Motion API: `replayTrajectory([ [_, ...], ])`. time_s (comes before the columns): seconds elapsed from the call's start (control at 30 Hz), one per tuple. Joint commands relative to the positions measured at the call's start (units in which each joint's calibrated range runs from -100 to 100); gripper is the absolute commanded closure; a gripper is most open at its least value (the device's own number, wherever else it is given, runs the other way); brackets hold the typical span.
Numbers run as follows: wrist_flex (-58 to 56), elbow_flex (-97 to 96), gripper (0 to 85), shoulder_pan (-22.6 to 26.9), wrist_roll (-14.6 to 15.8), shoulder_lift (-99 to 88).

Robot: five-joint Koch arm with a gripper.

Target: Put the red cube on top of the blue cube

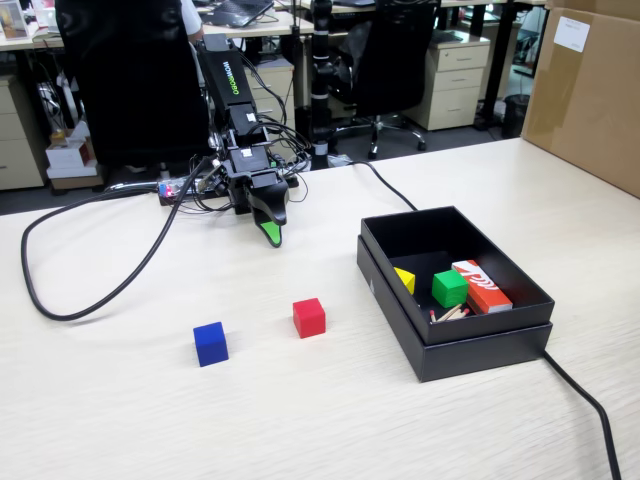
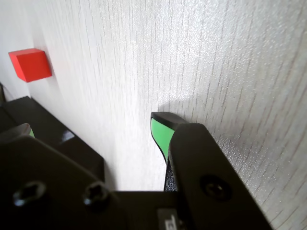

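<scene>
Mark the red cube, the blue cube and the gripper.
red cube (image 1: 309, 317), fixed view, front face.
blue cube (image 1: 210, 343), fixed view, front face.
gripper (image 1: 272, 234), fixed view, at its green tip.

Sitting on the pale desk (image 1: 300, 410): an open black box (image 1: 470, 352), holding a green cube (image 1: 449, 288), a yellow piece (image 1: 405, 280), a red-orange box (image 1: 482, 286) and some thin sticks (image 1: 450, 313). Trailing across the desk: black cables (image 1: 100, 290). Standing at the far right: a cardboard carton (image 1: 590, 95).

Red cube (image 1: 309, 317), blue cube (image 1: 210, 343), pale wood-grain table (image 1: 300, 410), seemingly green-tipped hand (image 1: 271, 234).
</scene>
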Motion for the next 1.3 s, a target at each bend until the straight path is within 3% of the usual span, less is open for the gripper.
replayTrajectory([
  [0.0,-1.52,-1.87,37.1,0.05,-0.05,0.26],
  [0.2,-1.69,-0.97,37.8,0.05,-0.20,0.49],
  [0.77,-20.18,27.05,38.0,0.34,0.44,13.34],
  [1.27,-47.74,65.49,38.3,0.39,1.37,38.12],
])
